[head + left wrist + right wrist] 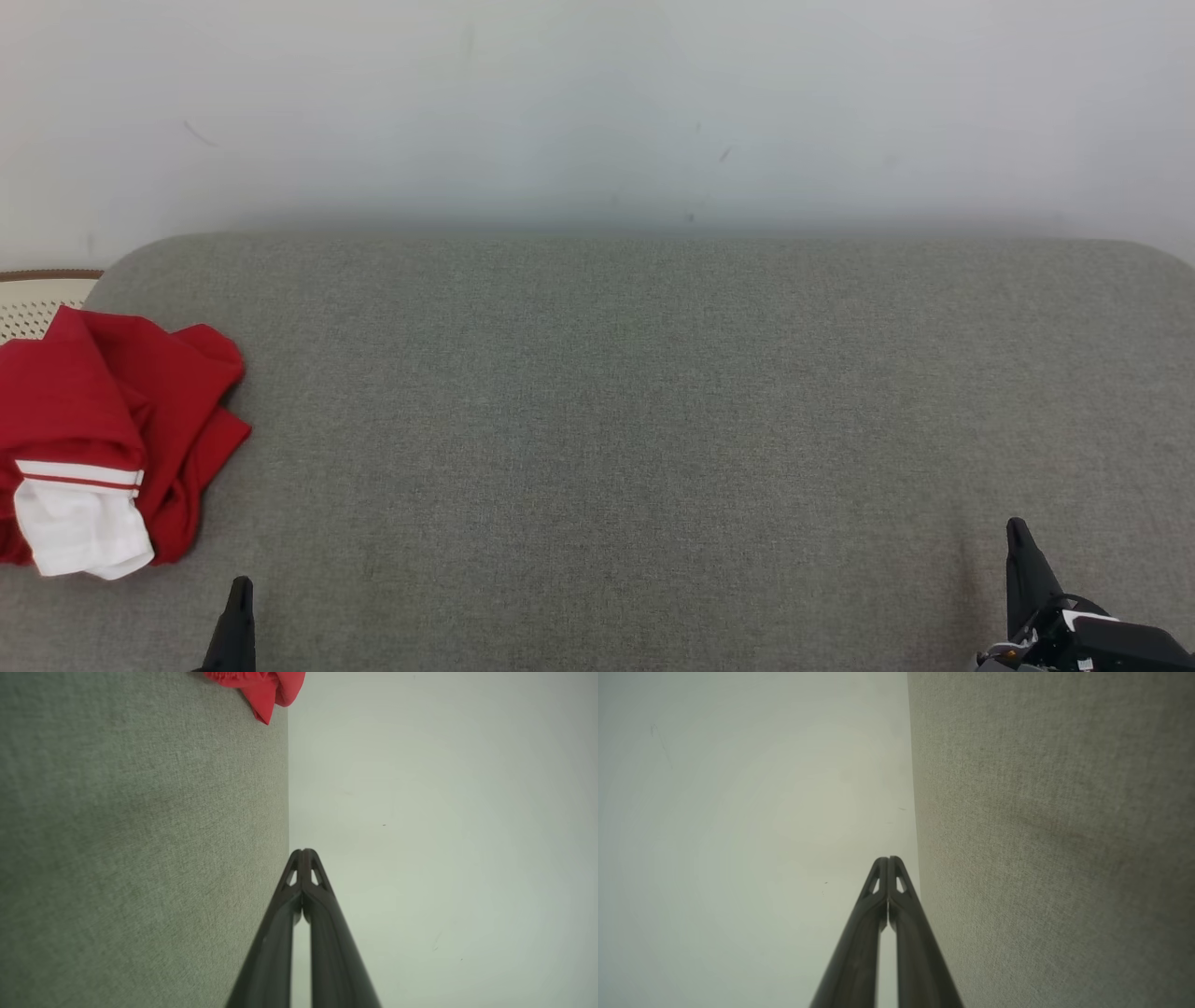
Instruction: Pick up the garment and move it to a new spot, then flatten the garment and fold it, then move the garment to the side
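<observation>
Garment [112, 420] is lying crumpled at the cushion's [653, 420] far left. It's red with a white striped cuff and is running off the left frame edge in head view. Left gripper [241, 588] is sitting just below and right of it, apart from it, fingers pressed together and empty. Right gripper [1019, 534] is sitting at lower right, well apart from the garment, also closed and empty. The cushion's far edge is meeting the wall [597, 112], with both corners rounded. Open grey fabric is spanning everything between the grippers. A basket [37, 303] is showing behind the garment.
</observation>
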